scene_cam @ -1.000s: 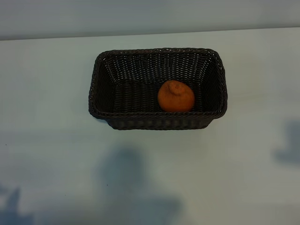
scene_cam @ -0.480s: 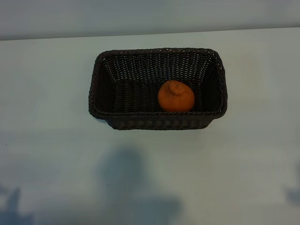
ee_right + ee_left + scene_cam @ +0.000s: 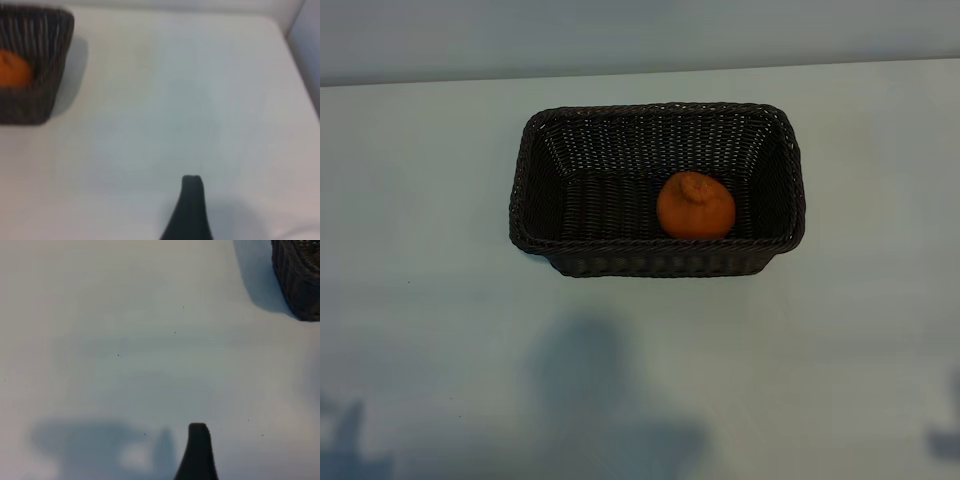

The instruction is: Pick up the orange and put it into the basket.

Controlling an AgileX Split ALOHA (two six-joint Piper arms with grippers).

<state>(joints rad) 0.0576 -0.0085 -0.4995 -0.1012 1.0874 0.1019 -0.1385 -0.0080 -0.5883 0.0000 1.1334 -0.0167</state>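
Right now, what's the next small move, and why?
Probably none beyond parking: the orange already sits inside the basket, toward its right half. Neither gripper holds anything; only one finger of each shows in its wrist view, over the bare table.

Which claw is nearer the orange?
Probably the right. The small round orange fruit lies in the dark woven wicker basket, toward the right side; the right claw views it, the left claw only a basket corner.

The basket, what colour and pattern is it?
Dark brown woven wicker basket with a braided rim, clearest in the exterior view.
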